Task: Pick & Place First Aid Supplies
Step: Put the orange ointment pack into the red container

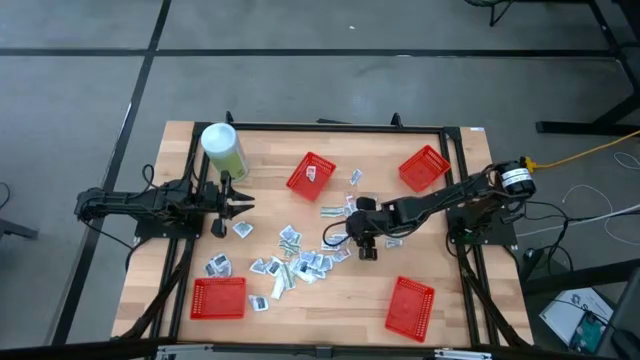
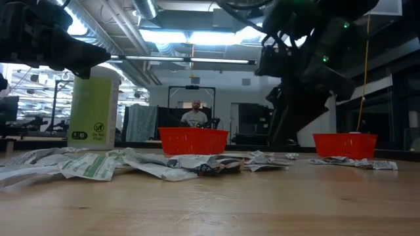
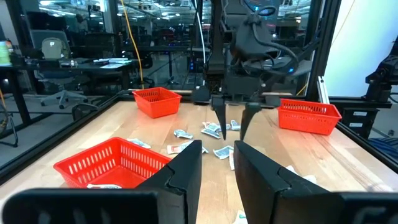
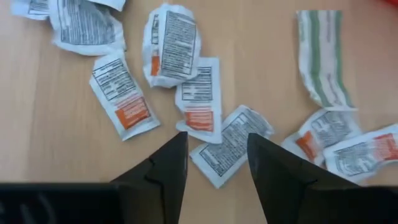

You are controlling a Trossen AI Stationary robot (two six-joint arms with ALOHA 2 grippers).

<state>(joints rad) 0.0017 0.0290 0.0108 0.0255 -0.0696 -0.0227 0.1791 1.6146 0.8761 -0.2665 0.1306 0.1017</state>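
Observation:
Many small white first aid packets [image 1: 300, 262] lie flat and scattered over the middle of the wooden table. My right gripper [image 1: 366, 250] hangs open above the right end of this scatter, slanting down, and touches nothing. In its wrist view, a printed packet [image 4: 231, 144] lies on the table below the gap between the fingers, and a green-striped wrapped strip [image 4: 323, 59] lies farther off. In the left wrist view the right gripper [image 3: 233, 124] stands clear above the packets [image 3: 214, 130]. My left gripper [image 1: 240, 203] waits open and level at the table's left side.
Four red mesh baskets stand around the scatter: far middle [image 1: 311, 173], far right [image 1: 424, 167], near left [image 1: 218, 297], near right [image 1: 410, 305]. A pale-green canister [image 1: 223, 150] stands at the far left, beside my left arm. A person [image 2: 195, 117] shows beyond the table.

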